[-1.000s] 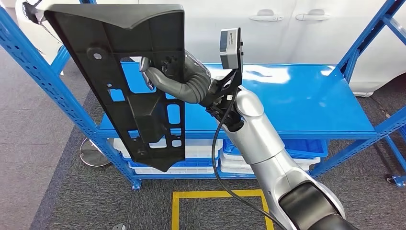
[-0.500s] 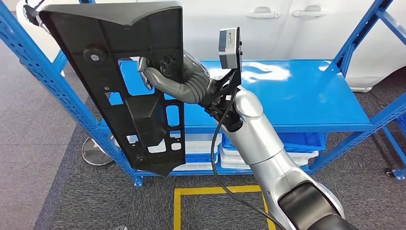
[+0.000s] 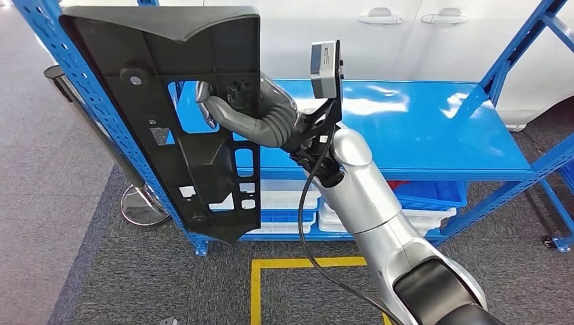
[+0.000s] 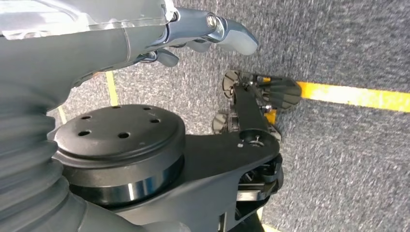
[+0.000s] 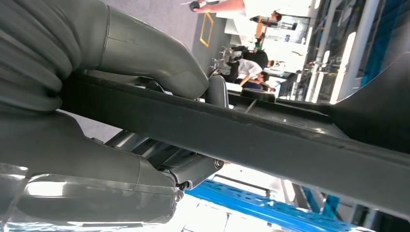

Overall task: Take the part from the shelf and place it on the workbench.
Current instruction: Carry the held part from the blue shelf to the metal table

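The part [image 3: 183, 122] is a large, flat black plastic panel with ribs and several cutouts. My right hand [image 3: 244, 115] grips it through an opening, holding it upright in the air, in front of the left end of the blue shelf [image 3: 420, 128]. In the right wrist view the panel's edge [image 5: 270, 140] runs across between the thumb and the fingers of the right hand [image 5: 135, 48]. My left hand [image 4: 121, 34] hangs over the grey carpet with nothing in it, its fingers loosely apart.
The blue shelf's top board is bare. White and blue bins [image 3: 284, 203] sit on its lower level. A white car [image 3: 406, 34] stands behind it. A grey pole on a round base [image 3: 142, 206] stands at the shelf's left post. A yellow floor marking [image 3: 304, 262] lies in front.
The whole picture has shifted, so the camera has moved; the shelf's left post and the grey pole now stand further in. The right hand still holds the panel in the same way.
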You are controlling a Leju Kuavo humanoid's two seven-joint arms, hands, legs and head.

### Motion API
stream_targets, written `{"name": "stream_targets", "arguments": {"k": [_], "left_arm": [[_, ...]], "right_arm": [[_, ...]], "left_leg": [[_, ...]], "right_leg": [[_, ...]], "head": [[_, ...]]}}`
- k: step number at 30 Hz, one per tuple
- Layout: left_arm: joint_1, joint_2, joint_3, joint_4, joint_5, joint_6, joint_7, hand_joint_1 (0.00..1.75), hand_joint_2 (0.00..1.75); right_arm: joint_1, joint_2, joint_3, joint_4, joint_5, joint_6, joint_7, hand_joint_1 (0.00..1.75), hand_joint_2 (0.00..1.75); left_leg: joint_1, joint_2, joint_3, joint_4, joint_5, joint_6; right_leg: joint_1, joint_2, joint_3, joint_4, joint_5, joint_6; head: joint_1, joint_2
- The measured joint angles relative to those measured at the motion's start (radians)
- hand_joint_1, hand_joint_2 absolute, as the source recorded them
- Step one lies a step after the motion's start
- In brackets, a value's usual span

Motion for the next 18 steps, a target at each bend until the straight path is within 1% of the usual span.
{"name": "stream_targets", "arguments": {"k": [1,2,3,4,5,6,7,9,10,11,12,13,14,15,16,17,18], "left_arm": [[-0.001,-0.001,0.0,0.0,0.0,0.0,0.0,0.0,1.75],[-0.001,-0.002,0.0,0.0,0.0,0.0,0.0,0.0,1.75],[-0.001,-0.002,0.0,0.0,0.0,0.0,0.0,0.0,1.75],[-0.002,-0.002,0.0,0.001,0.0,-0.001,0.0,0.0,1.75],[-0.001,-0.002,0.0,0.001,0.0,-0.001,0.0,0.0,1.75],[-0.001,-0.002,0.0,0.001,0.0,-0.001,0.0,0.0,1.75],[-0.001,-0.001,0.0,0.001,0.0,-0.001,0.0,0.0,1.75],[-0.001,0.001,0.0,0.001,0.0,-0.001,0.0,0.0,1.75],[0.0,0.002,0.0,0.001,0.0,-0.001,0.0,0.0,1.75],[0.001,0.002,0.0,0.001,0.0,-0.001,0.0,0.0,1.75],[0.001,0.003,0.0,0.001,0.0,-0.001,0.0,0.0,1.75],[0.001,0.003,0.0,0.001,0.0,-0.001,0.0,0.0,1.75],[0.0,0.004,0.0,0.001,0.0,-0.001,0.0,0.0,1.75],[0.0,0.005,0.0,0.001,0.0,-0.001,0.0,0.0,1.75],[-0.001,0.006,0.0,0.001,0.0,-0.001,0.0,0.0,1.75],[-0.002,0.006,0.0,0.001,0.0,-0.001,0.0,0.0,1.75],[-0.001,0.006,0.0,0.001,0.0,-0.001,0.0,0.0,1.75]], "right_arm": [[-0.002,0.0,0.0,0.0,0.0,0.0,-0.001,1.75,1.75],[-0.004,0.001,0.0,0.0,-0.001,0.0,-0.001,1.75,1.75],[-0.005,0.001,0.0,0.0,-0.001,0.0,-0.001,1.75,1.75],[-0.005,0.001,0.0,0.0,-0.001,0.0,-0.001,1.75,1.75],[-0.005,0.001,0.0,0.0,-0.002,0.0,-0.001,1.75,1.75],[-0.005,0.001,0.0,0.0,-0.002,0.0,-0.001,1.75,1.75],[-0.006,0.001,0.0,0.0,-0.002,0.0,-0.002,1.75,1.75],[-0.005,0.001,0.0,0.001,-0.003,0.0,-0.002,1.75,1.75],[-0.003,0.001,0.0,0.002,-0.003,0.0,-0.002,1.75,1.75],[-0.001,0.001,0.0,0.003,-0.003,0.0,-0.002,1.75,1.75],[0.001,0.001,0.0,0.003,-0.003,0.001,-0.001,1.75,1.75],[0.001,0.001,0.0,0.004,-0.003,0.001,-0.001,1.75,1.75],[0.001,0.001,0.0,0.004,-0.003,0.001,-0.001,1.75,1.75],[0.0,0.001,0.0,0.004,-0.003,0.001,-0.002,1.75,1.75],[-0.001,0.001,0.0,0.004,-0.003,0.001,-0.002,1.75,1.75],[-0.001,0.001,0.0,0.004,-0.004,0.002,-0.002,1.75,1.75],[-0.001,0.001,0.0,0.005,-0.004,0.003,-0.003,1.75,1.75]], "left_leg": [[0.0,0.001,-0.002,-0.001,0.003,-0.003],[0.002,0.002,-0.004,-0.002,0.007,-0.008],[0.002,0.003,-0.005,-0.005,0.011,-0.015],[0.001,0.004,-0.004,-0.009,0.015,-0.02],[0.001,0.005,-0.006,-0.008,0.012,-0.025],[0.0,0.005,-0.012,0.006,-0.003,-0.03],[0.001,0.005,-0.027,0.041,-0.03,-0.034],[0.005,0.005,-0.077,0.167,-0.104,-0.043],[0.007,0.005,-0.098,0.225,-0.128,-0.047],[0.008,0.005,-0.105,0.253,-0.135,-0.05],[0.009,0.006,-0.091,0.241,-0.123,-0.053],[0.011,0.006,-0.058,0.19,-0.097,-0.055],[0.013,0.007,-0.018,0.122,-0.074,-0.056],[0.013,0.007,0.016,0.061,-0.056,-0.054],[0.013,0.007,0.037,0.02,-0.047,-0.048],[0.012,0.005,0.043,0.005,-0.047,-0.041],[0.009,0.004,0.04,0.006,-0.045,-0.032]], "right_leg": [[0.005,0.0,0.021,-0.041,0.01,-0.01],[0.009,0.0,0.026,-0.058,0.012,-0.015],[0.011,-0.001,0.025,-0.061,0.017,-0.016],[0.01,-0.001,0.026,-0.068,0.023,-0.014],[0.007,-0.002,0.028,-0.079,0.031,-0.012],[0.003,-0.004,0.03,-0.091,0.041,-0.012],[-0.001,-0.007,0.031,-0.102,0.05,-0.011],[-0.003,-0.009,0.023,-0.106,0.06,-0.012],[-0.003,-0.01,0.017,-0.102,0.062,-0.012],[-0.003,-0.01,0.01,-0.098,0.063,-0.011],[-0.004,-0.01,0.004,-0.092,0.064,-0.011],[-0.006,-0.01,-0.001,-0.085,0.064,-0.009],[-0.007,-0.01,-0.006,-0.077,0.063,-0.006],[-0.006,-0.009,-0.012,-0.068,0.061,-0.002],[-0.004,-0.009,-0.018,-0.061,0.061,0.003],[-0.002,-0.008,-0.023,-0.056,0.062,0.009],[-0.001,-0.008,-0.026,-0.055,0.065,0.015]], "head": [[0.0,0.0],[0.001,0.0],[0.001,0.0],[0.004,0.0],[0.004,0.0],[0.003,0.0],[0.003,0.0],[0.002,0.0],[0.002,0.0],[0.002,0.0],[0.002,0.0],[0.002,0.0],[0.002,0.0],[0.002,0.0],[0.002,0.0],[0.003,0.0],[0.003,0.0]]}}
